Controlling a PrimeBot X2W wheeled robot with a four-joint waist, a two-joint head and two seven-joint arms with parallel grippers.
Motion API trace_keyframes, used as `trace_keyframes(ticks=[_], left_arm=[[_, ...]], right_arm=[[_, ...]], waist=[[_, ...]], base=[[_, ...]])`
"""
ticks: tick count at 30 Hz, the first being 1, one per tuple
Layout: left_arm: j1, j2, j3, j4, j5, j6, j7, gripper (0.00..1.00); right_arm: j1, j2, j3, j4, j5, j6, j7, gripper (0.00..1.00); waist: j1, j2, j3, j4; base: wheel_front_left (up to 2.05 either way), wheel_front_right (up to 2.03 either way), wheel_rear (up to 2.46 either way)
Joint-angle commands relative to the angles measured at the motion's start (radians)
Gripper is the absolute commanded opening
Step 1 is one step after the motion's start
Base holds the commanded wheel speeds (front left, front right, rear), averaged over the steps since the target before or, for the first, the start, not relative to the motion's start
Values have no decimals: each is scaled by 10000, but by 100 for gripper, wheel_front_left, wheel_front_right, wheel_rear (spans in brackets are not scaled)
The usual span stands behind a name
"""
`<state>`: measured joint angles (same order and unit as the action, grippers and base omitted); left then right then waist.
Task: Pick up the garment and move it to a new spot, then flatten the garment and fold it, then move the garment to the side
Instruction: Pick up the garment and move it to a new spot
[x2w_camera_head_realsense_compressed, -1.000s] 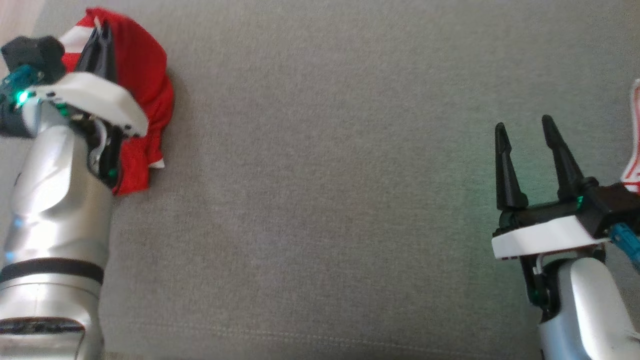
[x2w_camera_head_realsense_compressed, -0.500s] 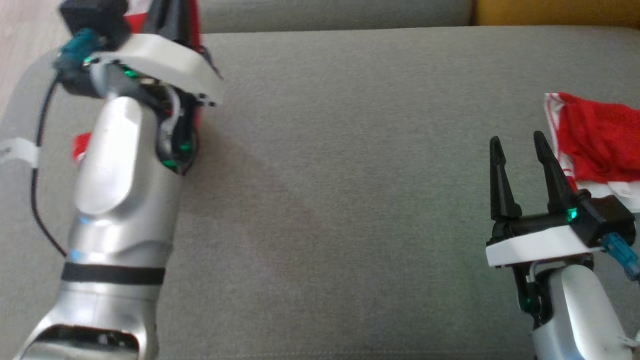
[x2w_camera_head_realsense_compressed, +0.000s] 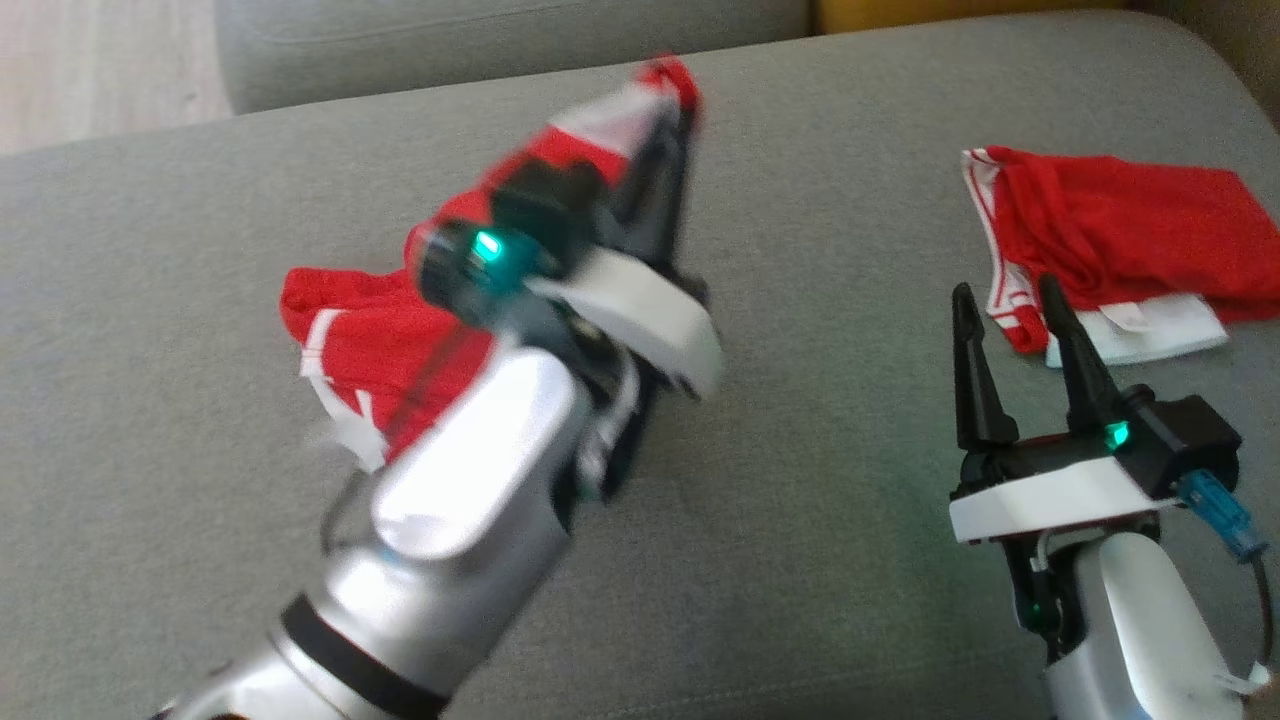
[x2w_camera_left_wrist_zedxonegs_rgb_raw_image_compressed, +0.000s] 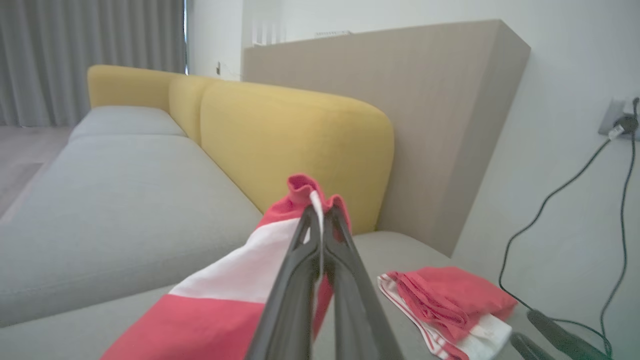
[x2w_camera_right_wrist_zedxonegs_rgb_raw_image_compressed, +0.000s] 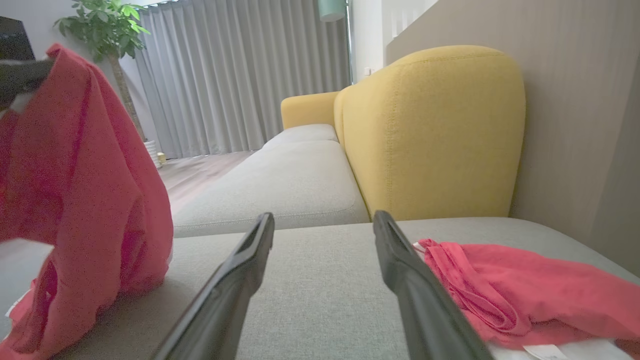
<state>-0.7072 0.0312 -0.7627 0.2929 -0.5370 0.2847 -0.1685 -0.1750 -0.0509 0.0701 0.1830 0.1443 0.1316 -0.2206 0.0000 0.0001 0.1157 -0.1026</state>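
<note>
**A:** Entry one, left side?
**B:** Red-and-white garment (x2w_camera_head_realsense_compressed: 375, 335), raised and hanging over the grey sofa seat (x2w_camera_head_realsense_compressed: 830, 440).
**A:** Held by?
**B:** Left gripper (x2w_camera_left_wrist_zedxonegs_rgb_raw_image_compressed: 320, 212), fingers pinched together on the bunched top edge.
**A:** Next along?
**B:** Right gripper (x2w_camera_head_realsense_compressed: 1005, 292), fingers spread wide, holding nothing, low over the seat.
**A:** Far right?
**B:** Second red garment (x2w_camera_head_realsense_compressed: 1130, 225), lying on the seat just beyond those fingertips.
</note>
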Motion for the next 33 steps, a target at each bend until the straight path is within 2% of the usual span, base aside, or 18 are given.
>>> trace_keyframes(ticks=[1,4,6,7,8,9,14,19,22,26,27,30,33], left_arm=[[-347,193,30,-368,-179,150,-125,0],[-335,192,-1275,-299,-757,499,-249,0],[-357,192,-2059,-152,-1018,576,-276,0],[-340,192,-2411,-38,-1165,582,-243,24],[-288,192,-2707,75,-1335,594,-186,74],[-231,192,-2929,158,-1536,591,-157,100],[-232,192,-3557,664,-2067,498,-266,100],[-602,304,-2823,1210,-2169,671,-725,100],[-750,819,-1969,1282,-2171,737,-873,100],[-538,1844,-930,994,-1949,726,-924,100],[-538,1844,-930,994,-1949,726,-924,100],[138,2647,-157,476,-1551,638,-929,100],[1321,3208,678,35,-1320,525,-930,100]], right_arm=[[-479,6,279,-265,79,-9,-100,100],[-552,6,317,-208,131,-9,-145,100],[-590,6,317,-163,155,-9,-177,100],[-597,6,314,-140,163,-9,-193,100],[-596,6,310,-116,168,-9,-209,100],[-590,6,298,-90,174,-9,-223,100],[-521,6,144,72,120,-9,-279,100],[-495,7,81,155,62,-9,-309,100],[-442,7,-13,160,7,-9,-312,100],[-294,7,-116,167,-64,-9,-268,100],[-294,7,-116,167,-64,-9,-268,100],[-152,7,-106,157,-79,-9,-217,100],[-2,7,-103,131,-63,-9,-162,100]], waist=[[0,-1,113,-208],[0,-1,228,-405],[0,-1,301,-464],[0,-1,322,-472],[0,-1,341,-469],[0,-1,362,-450],[0,-1,332,-145],[0,-1,164,372],[0,-1,27,750],[0,-1,-189,1227],[0,-1,-189,1227],[0,-1,-328,1541],[0,-1,-419,1791]], base=[[0,0,0],[0,0,0],[0,0,0],[0,0,0],[0,0,0],[0,0,0],[0,0,0],[0,0,0],[0,0,0],[0,0,0],[0,0,0],[0,0,0],[0,0,0]])
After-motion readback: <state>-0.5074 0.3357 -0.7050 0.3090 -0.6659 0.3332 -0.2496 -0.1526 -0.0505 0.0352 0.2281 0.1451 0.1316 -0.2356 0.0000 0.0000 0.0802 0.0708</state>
